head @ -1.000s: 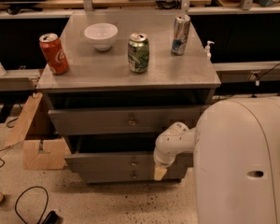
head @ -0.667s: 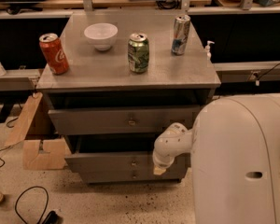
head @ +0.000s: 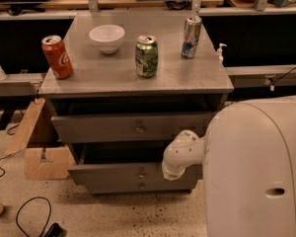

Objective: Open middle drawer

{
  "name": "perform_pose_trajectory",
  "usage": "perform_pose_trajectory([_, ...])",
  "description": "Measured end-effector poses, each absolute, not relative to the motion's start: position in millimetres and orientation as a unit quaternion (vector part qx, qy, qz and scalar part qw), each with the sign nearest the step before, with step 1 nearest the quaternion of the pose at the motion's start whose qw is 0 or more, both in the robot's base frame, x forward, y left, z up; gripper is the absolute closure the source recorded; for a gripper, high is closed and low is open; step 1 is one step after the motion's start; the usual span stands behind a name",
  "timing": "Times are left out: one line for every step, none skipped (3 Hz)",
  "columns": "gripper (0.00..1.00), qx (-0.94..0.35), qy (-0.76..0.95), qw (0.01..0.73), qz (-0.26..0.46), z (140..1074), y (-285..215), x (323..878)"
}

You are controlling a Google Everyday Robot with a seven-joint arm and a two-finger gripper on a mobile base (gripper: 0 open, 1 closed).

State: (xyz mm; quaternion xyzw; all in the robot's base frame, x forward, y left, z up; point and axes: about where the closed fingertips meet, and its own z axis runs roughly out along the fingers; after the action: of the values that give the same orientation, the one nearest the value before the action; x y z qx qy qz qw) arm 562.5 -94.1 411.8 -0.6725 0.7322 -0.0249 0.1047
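1. Gripper (head: 170, 175): at the tip of the white arm, low, just before the right part of the middle drawer (head: 106, 173); whether open or closed cannot be told.
2. Middle drawer: second of three, pulled partly out.
3. Cabinet (head: 113, 78) top: red can (head: 57, 57), white bowl (head: 107, 37), green can (head: 146, 56), silver can (head: 191, 37).

Smooth white rounded body (head: 256, 162) w/ small dark slot (head: 275, 192), white jointed arm (head: 186, 148), gripper (head: 171, 175) at arm's lower end.
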Motion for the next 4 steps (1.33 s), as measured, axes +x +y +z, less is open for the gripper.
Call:
perform_pose_trajectory([1.0, -0.673, 0.732, 0.105, -0.025, 412.1, -94.1, 562.5])
perform_pose_trajectory([1.0, -0.673, 0.732, 0.105, -0.025, 412.1, -94.1, 562.5])
perform_pose_trajectory([1.0, -0.673, 0.732, 0.105, -0.025, 412.1, -94.1, 562.5])
perform_pose_trajectory([0.98, -0.673, 0.732, 0.105, -0.025, 412.1, -94.1, 562.5])
